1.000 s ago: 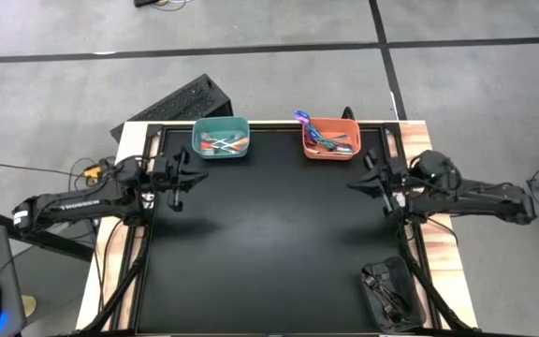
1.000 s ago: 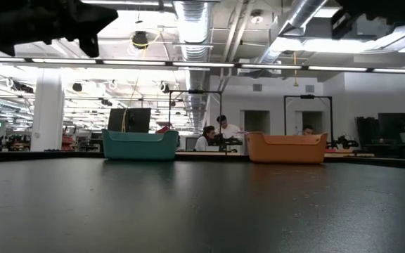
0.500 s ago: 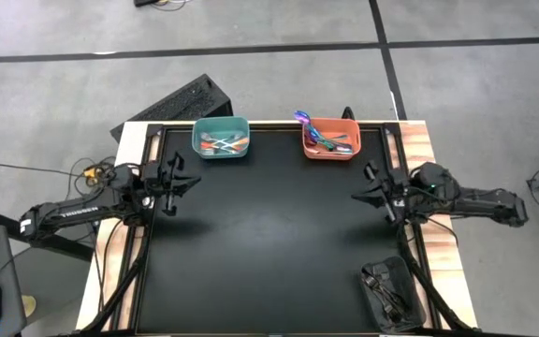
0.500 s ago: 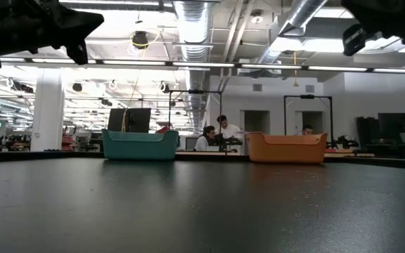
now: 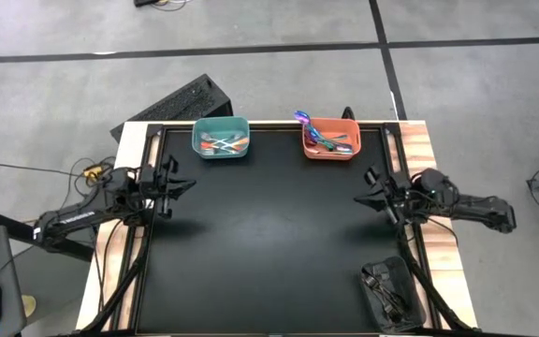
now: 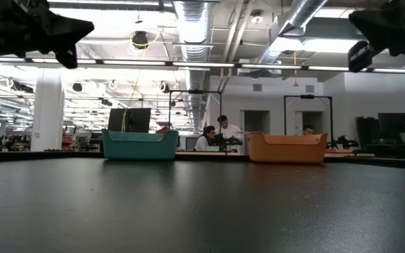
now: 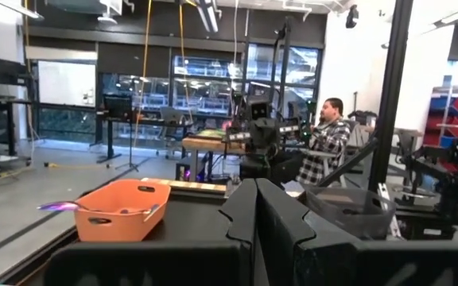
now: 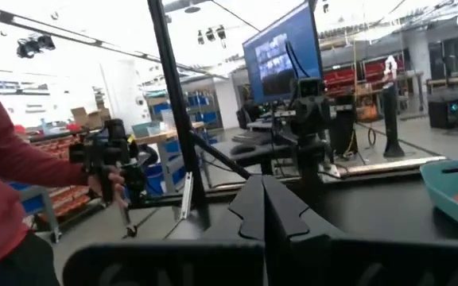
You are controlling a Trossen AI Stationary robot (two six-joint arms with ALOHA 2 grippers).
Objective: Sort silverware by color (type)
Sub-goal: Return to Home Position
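Observation:
Silverware lies in two bins at the table's far edge. The teal bin [image 5: 221,138] holds pieces with orange and pale handles [image 5: 223,143]. The orange bin [image 5: 330,138] holds dark and teal pieces, and an iridescent purple spoon [image 5: 302,118] leans out over its rim; the left wrist view shows that spoon [image 7: 58,206] too. My left gripper [image 5: 181,183] hovers shut above the table's left edge, with its closed fingers [image 7: 245,208] in its wrist view. My right gripper [image 5: 361,197] hovers shut above the right edge, fingers [image 8: 249,205] together.
A black bin of dark silverware sits at the table's near right corner. A black speckled box lies beyond the far left corner. A person's red sleeve [image 8: 6,151] shows in the right wrist view, off the table. People sit in the room behind [image 6: 220,133].
Both arms have drawn back from the middle. The left gripper has moved toward the table's left edge and slightly toward the near edge. The right gripper has moved toward the right edge and slightly nearer. The silverware in the bins has stayed put.

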